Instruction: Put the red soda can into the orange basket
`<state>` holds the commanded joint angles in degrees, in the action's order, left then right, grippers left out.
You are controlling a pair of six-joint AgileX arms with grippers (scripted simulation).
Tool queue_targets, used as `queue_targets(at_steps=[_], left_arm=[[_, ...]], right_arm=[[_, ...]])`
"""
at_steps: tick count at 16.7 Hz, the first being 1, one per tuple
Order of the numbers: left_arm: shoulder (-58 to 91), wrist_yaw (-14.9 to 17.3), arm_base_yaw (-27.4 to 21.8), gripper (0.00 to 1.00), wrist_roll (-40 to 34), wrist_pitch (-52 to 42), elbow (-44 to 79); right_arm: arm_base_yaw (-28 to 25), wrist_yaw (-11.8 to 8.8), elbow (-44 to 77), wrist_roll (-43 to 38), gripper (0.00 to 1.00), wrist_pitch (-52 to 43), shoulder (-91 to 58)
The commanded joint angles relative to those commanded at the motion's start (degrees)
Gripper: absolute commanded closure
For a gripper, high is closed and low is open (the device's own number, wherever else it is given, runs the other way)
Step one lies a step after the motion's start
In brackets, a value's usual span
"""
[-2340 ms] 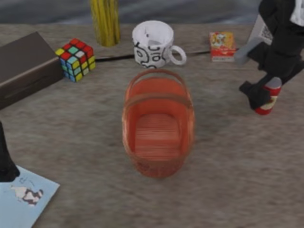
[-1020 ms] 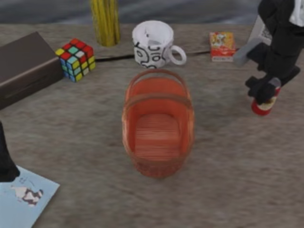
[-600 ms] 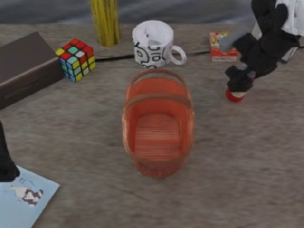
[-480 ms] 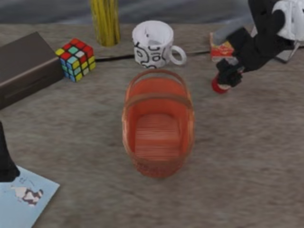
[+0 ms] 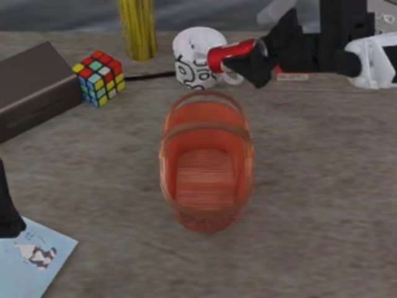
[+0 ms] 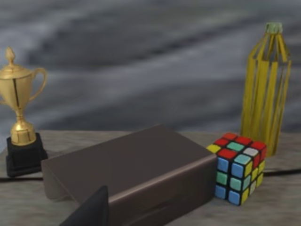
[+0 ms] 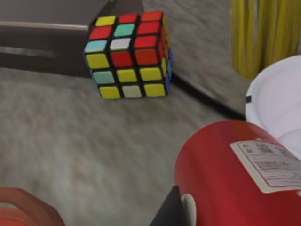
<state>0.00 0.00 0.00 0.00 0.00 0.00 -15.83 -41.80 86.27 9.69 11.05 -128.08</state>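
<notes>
My right gripper is shut on the red soda can and holds it tilted on its side in the air, by the mug and just beyond the far end of the orange basket. In the right wrist view the can fills the lower corner with its pale label showing, one dark finger pressed against it. A bit of the basket's rim shows below. The basket stands at the table's middle with nothing in it. My left arm is parked at the left edge, its gripper open.
A white patterned mug stands right behind the can. A colour cube, a brown box and a yellow bottle are at the back left. A blue card lies front left. A gold trophy stands behind the box.
My right gripper has lifted the can from the right side of the table and carried it left and back, turning it from upright to lying sideways near the mug.
</notes>
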Motion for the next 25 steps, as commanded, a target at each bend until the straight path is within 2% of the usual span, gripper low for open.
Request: queue_targets(at_steps=[3,5,7,9,11,17,25], left_arm=[[0.00,0.00,0.00,0.00,0.00,0.00,0.00],[0.00,0.00,0.00,0.00,0.00,0.00,0.00],[0.00,0.00,0.00,0.00,0.00,0.00,0.00],[0.00,0.00,0.00,0.00,0.00,0.00,0.00],[0.00,0.00,0.00,0.00,0.00,0.00,0.00],[0.00,0.00,0.00,0.00,0.00,0.00,0.00],[0.00,0.00,0.00,0.00,0.00,0.00,0.00]], right_arm=[[-1.31,-9.10,-5.94,-5.20,1.00,16.43,3.07],[-2.07,-14.24,-9.16,-7.94,1.00,25.13,5.21],[-2.66,-18.28,-11.56,-9.93,1.00,31.47,7.17],[-3.05,-20.95,-13.01,-11.13,1.00,35.36,8.58],[-3.21,-22.01,-13.53,-11.56,1.00,36.82,9.17],[-3.03,-22.10,-13.52,-11.61,1.00,37.64,8.00],[-3.45,-21.81,-17.03,-11.31,1.00,54.27,-5.15]])
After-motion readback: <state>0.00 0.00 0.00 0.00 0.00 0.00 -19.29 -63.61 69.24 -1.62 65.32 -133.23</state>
